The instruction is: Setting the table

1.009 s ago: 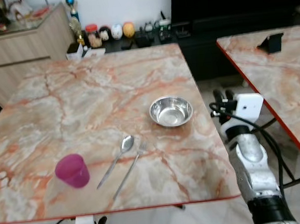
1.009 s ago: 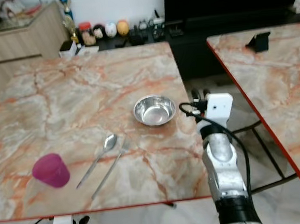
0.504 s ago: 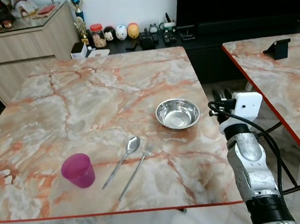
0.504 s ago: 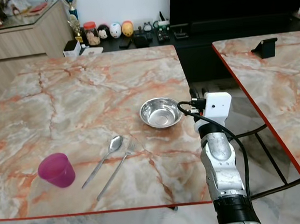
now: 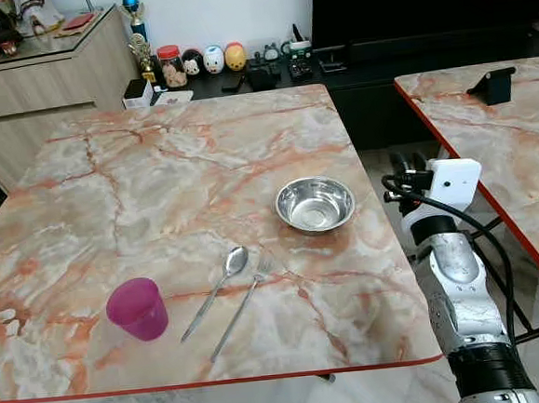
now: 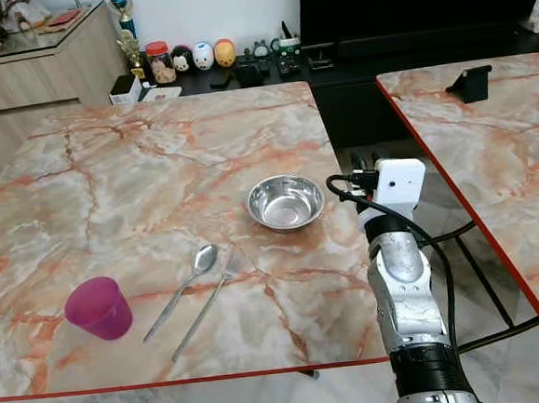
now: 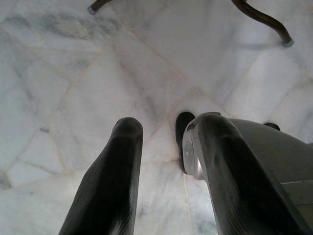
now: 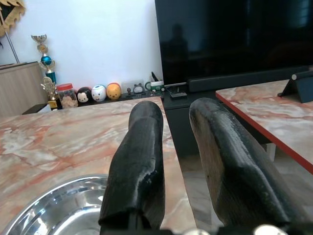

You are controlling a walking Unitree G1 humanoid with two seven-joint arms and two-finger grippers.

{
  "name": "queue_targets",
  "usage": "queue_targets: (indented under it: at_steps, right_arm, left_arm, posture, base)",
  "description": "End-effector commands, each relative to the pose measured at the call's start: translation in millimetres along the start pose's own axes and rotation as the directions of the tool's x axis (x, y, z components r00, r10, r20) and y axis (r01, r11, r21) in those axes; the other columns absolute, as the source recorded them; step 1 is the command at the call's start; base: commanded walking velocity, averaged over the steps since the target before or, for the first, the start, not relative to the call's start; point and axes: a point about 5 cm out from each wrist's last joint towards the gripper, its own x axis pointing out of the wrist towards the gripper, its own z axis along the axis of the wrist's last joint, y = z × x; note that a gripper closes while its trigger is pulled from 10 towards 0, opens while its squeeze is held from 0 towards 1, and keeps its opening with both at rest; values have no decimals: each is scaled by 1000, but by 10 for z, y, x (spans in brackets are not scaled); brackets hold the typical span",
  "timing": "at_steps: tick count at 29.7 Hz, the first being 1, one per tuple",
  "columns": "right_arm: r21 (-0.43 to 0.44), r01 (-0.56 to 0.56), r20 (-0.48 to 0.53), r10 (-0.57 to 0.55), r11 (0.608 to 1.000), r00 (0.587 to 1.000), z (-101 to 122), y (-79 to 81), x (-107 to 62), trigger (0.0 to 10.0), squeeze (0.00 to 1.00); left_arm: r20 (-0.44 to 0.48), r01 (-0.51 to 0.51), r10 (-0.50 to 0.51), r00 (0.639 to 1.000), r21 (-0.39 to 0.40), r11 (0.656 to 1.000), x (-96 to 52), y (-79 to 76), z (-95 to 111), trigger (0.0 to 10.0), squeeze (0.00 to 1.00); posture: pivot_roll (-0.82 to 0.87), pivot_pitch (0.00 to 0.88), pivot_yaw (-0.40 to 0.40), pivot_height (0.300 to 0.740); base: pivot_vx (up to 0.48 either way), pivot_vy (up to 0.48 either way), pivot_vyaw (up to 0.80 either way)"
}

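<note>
Risk first: steel bowl (image 5: 314, 203) close to the right edge of the desk (image 5: 155, 173), with the right gripper (image 5: 407, 164) raised just off that edge, beside the bowl. Likely trouble from a sideways approach: thin rim, smooth marble, so a nudge instead of a clean pinch could send the bowl skating left toward the cutlery, or tip it up on one side. Also worth watching: the black cable looped at the wrist, hanging near the desk edge and liable to snag on the way in.

Second hazard nearer: spoon (image 5: 218, 284) and fork (image 5: 241, 302) lying side by side, almost touching, angled from far right to near left. Hard to lift one without dragging the other; both flat on the surface, so little for fingertips to get under. Pink cup (image 5: 138, 308) upright near the near-left part of the desk, apart from the cutlery but not far from the front edge; light plastic by the look of it, easy to knock over.

Right fingers (image 8: 142, 161) parted by a modest gap, empty, touching nothing, pointing past the bowl toward the far side of the room. Left gripper (image 7: 161, 166) hanging low over the pale tiled floor, fingers (image 7: 115, 176) likewise apart, holding nothing, idle.

Table setting judged barely begun: bowl, cutlery and cup spread out rather than arranged as a place.
</note>
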Motion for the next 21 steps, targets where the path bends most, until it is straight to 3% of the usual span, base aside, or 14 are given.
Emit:
queue_targets:
  at_steps: [1,2,3,8,16,21]
  right_arm:
    - [6,-6,-19,6,1000,1000,-26,8,2,10000,0]
    - [21,-10,-25,10,1000,1000,-38,7,1,10000,0]
    - [44,-5,-33,6,999,999,-49,-10,1,10000,1000]
    - [97,3,-74,4,995,997,-77,-21,39,10000,1000]
    - [147,-56,-192,84,987,978,-166,104,173,10000,1000]
    - [196,-75,-205,115,978,972,-143,160,256,10000,1000]
  left_arm:
    - [-18,-4,5,1000,24,1000,-19,76,-32,10000,0]
    - [-24,-6,6,1000,24,1000,-30,85,-59,10000,0]
    - [-32,-6,7,999,25,1000,-44,93,-92,10000,0]
    - [-36,-12,12,999,25,1000,-40,90,-90,10000,0]
    - [-18,0,0,1000,28,1000,-5,42,-15,10000,0]
    - [-7,3,-3,1000,25,1000,4,27,11,10000,0]
  posture:
    - [-150,0,64,740]
    - [-149,0,63,740]
    - [-145,0,63,740]
    - [-140,0,60,740]
    - [-136,0,59,740]
    - [-128,0,56,740]
  base:
    - [0,0,0]
    - [0,0,0]
    - [0,0,0]
    - [0,0,0]
    - [0,0,0]
    - [0,0,0]
